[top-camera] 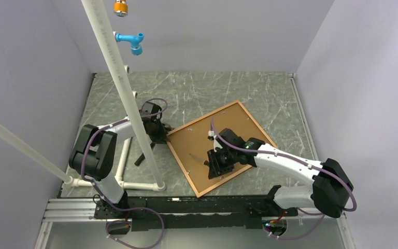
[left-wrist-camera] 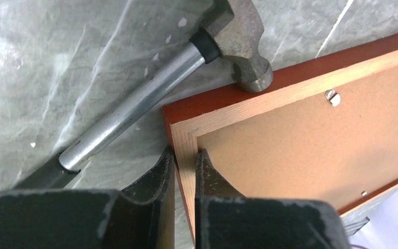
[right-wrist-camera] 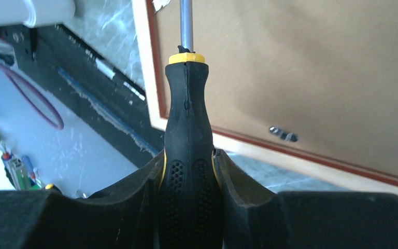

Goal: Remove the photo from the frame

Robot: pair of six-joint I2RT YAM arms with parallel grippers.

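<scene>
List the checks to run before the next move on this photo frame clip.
1. Left end effector shut on the frame rail near its corner: ok.
2. Right end effector shut on the screwdriver handle: ok.
3. Photo backing facing up, reachable: ok.
4. Screwdriver tip seated on a retaining clip: cannot tell; the tip leaves the right wrist view.
5. Hammer clear of the frame: not ok; its head meets the frame's outer edge.
</scene>
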